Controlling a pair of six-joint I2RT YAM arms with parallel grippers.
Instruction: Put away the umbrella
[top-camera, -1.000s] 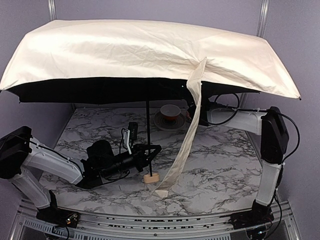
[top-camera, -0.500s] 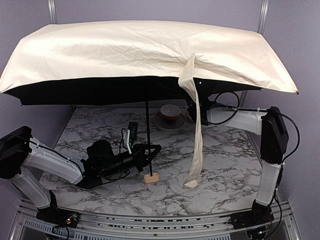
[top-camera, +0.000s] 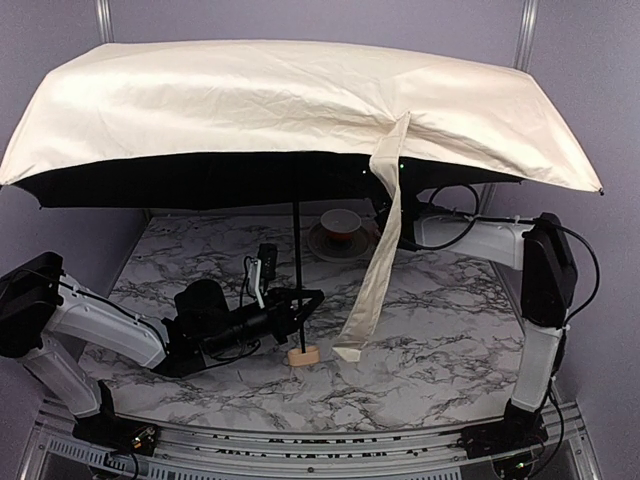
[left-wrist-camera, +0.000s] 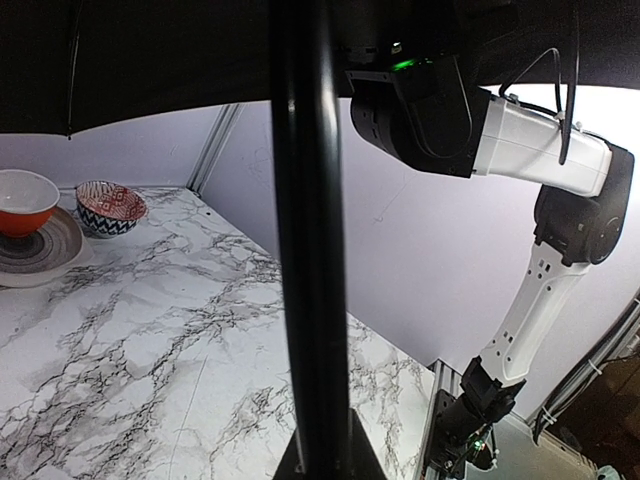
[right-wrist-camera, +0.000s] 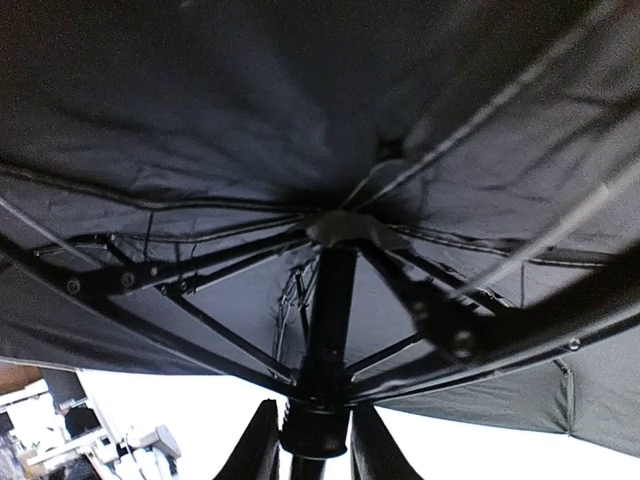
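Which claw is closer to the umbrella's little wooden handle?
Left. The left claw grips the umbrella shaft just above the wooden handle; the right claw is high up at the runner under the canopy.

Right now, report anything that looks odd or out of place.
The umbrella is held fully open over the table, upright, shaft in the left gripper. Its closing strap dangles loose from the canopy down toward the marble.
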